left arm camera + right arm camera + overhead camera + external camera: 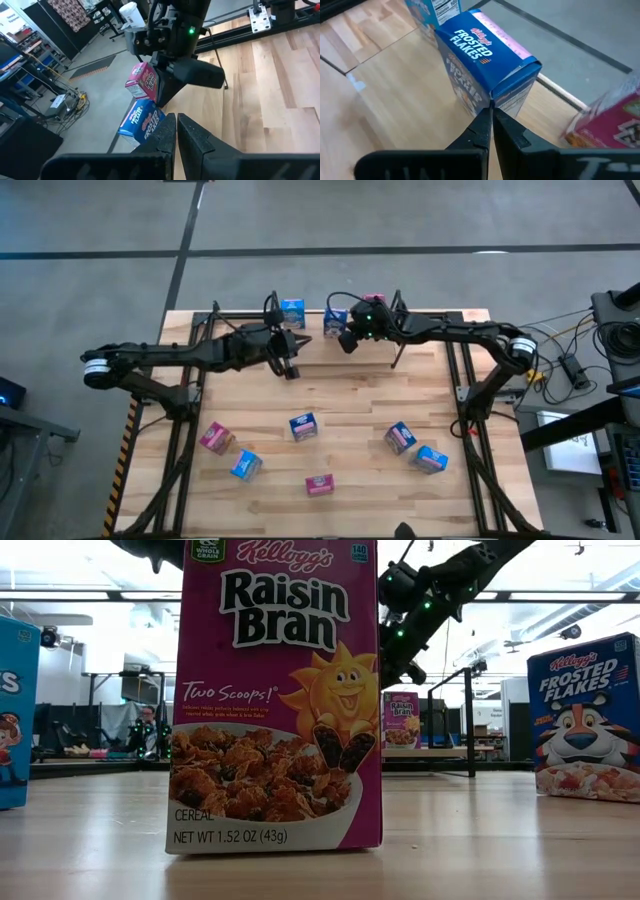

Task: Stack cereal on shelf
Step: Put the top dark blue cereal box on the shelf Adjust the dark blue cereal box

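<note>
The pale wooden plank desk (340, 395) carries everything, edged by a black tube frame (178, 440). At its far edge stands the shelf, a raised pale wooden board on thin black legs, with three small cereal boxes on it: a blue box (292, 311), a second blue Frosted Flakes box (487, 57) and a pink box (144, 81) beside that.

The two dark arms reach in from either side toward the far edge. The left gripper (290, 368) hangs over the left part of the shelf, in front of the boxes, its jaws pressed together and holding nothing. The right gripper (491, 112) sits at the shelf with its jaws closed too, their tips right against the corner of the second blue box, gripping nothing.

Six more small boxes lie scattered over the near half of the desk, well apart from the shelf: a pink one (215, 438) and a blue one (245, 465) at left, a blue one (303, 425) and a pink Raisin Bran box (319, 484) in the middle, and a blue-pink one (400, 437) just beside a blue one (431, 459) at right.
</note>
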Robot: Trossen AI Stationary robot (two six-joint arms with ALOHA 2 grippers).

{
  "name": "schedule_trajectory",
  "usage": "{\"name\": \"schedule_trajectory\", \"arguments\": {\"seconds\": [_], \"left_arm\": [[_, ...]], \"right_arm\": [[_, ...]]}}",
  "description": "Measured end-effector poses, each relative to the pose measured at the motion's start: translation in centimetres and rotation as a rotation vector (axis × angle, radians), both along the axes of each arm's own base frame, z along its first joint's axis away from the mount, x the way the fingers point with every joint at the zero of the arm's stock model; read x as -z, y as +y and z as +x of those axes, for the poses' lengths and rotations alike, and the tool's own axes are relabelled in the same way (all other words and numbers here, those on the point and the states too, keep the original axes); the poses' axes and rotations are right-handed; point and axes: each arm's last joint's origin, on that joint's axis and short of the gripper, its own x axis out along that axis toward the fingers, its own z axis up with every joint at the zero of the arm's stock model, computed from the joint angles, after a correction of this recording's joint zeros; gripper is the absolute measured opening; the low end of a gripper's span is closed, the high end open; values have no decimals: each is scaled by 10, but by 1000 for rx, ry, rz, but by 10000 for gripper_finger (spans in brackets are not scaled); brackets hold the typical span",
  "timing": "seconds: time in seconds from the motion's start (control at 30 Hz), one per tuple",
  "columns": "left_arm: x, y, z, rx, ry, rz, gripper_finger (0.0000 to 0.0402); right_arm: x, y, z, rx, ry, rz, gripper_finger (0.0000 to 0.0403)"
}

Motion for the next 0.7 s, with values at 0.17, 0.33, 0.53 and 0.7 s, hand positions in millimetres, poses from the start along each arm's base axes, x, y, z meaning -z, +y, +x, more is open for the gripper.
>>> {"name": "schedule_trajectory", "arguments": {"seconds": [0.17,0.33,0.53,0.7], "left_arm": [[0,1,0,-2,-1,0,0],[0,1,0,-5,-3,-8,0],[1,1,0,-8,-3,-20,0],[1,1,-1,-11,0,-29,0]], "right_arm": [[4,-3,6,-6,12,-6,9],[6,-8,7,-5,6,-20,9],[3,-9,9,-19,-15,-57,9],[4,-9,8,-22,-5,-55,9]]}}
